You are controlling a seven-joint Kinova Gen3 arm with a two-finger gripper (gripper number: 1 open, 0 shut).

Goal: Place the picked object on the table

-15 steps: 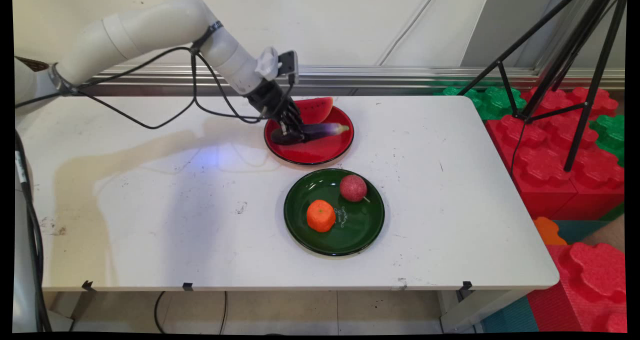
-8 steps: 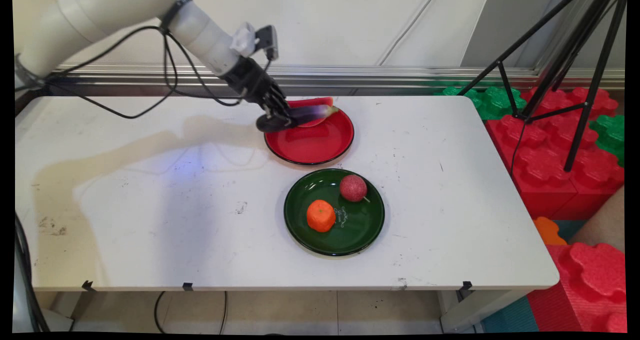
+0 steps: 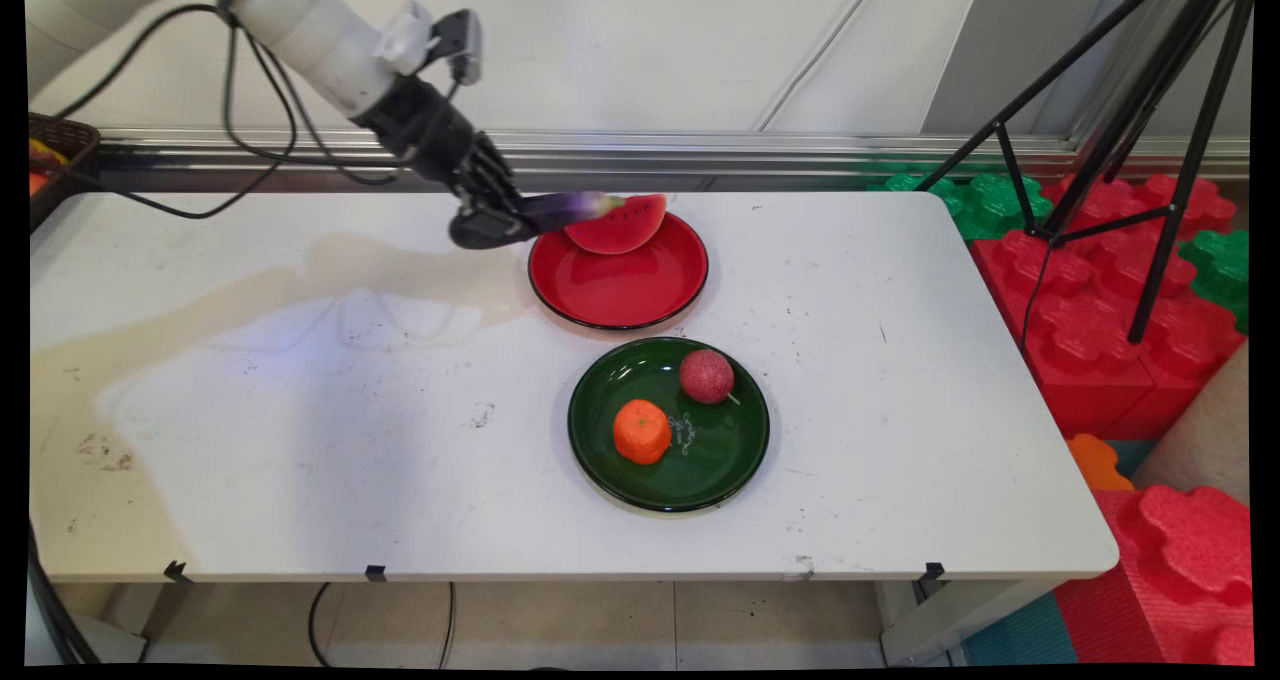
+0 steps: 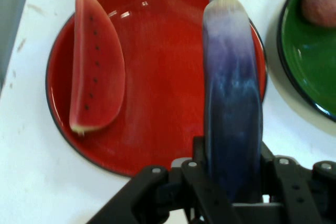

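Note:
My gripper (image 3: 495,222) is shut on a purple eggplant (image 3: 560,208) and holds it in the air above the table, just left of the red plate (image 3: 620,295). In the hand view the eggplant (image 4: 231,108) runs lengthwise up from between the black fingers, over the red plate (image 4: 157,114). A watermelon slice (image 3: 622,225) lies at the far edge of that plate; in the hand view the slice (image 4: 97,90) lies left of the eggplant.
A green plate (image 3: 700,470) nearer the front holds an orange (image 3: 641,431) and a dark red round fruit (image 3: 706,376). A black tripod (image 3: 1130,150) and red and green foam blocks (image 3: 1100,310) stand right of the table. A dark basket (image 3: 55,155) sits at the far left.
The gripper has lifted the eggplant off the red plate and carried it up and to the left. The watermelon slice stays on the plate.

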